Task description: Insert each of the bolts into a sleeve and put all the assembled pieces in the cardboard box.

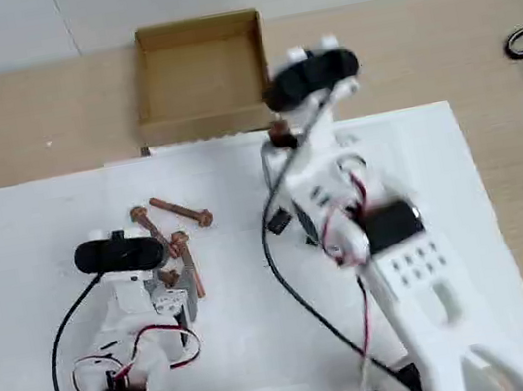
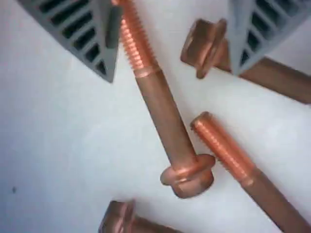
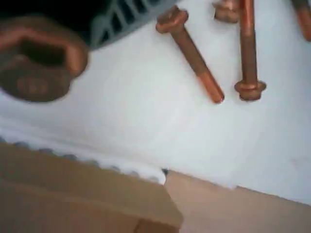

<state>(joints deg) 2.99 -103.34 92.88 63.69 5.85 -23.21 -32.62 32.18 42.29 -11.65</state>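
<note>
- My right tool (image 1: 281, 132) is clamped on a copper piece (image 3: 40, 58), with its hex-shaped end toward that arm's camera. I cannot tell whether a sleeve is on it.
- The piece hangs at the near wall of the cardboard box (image 1: 205, 125), by the corner on the right arm's side and over the edge of the white sheet (image 1: 245, 339). It is not in the box yet.
- The relation that matters: the box opening lies beyond the tool, farther from the arm's base and a little toward the left arm. I judge the piece has to go forward over that wall before it can be dropped.
- My left tool (image 2: 172, 63) is spread wide and holds nothing, low over the loose bolts on the sheet.
- One bolt (image 2: 165, 111) lies between its fingers with the threaded end under one fingertip (image 2: 97, 43). Its long axis slants away to the head.
- A second bolt (image 2: 204, 46) has its head just beside the other fingertip.
- The left arm is much the nearer to these bolts.
</note>
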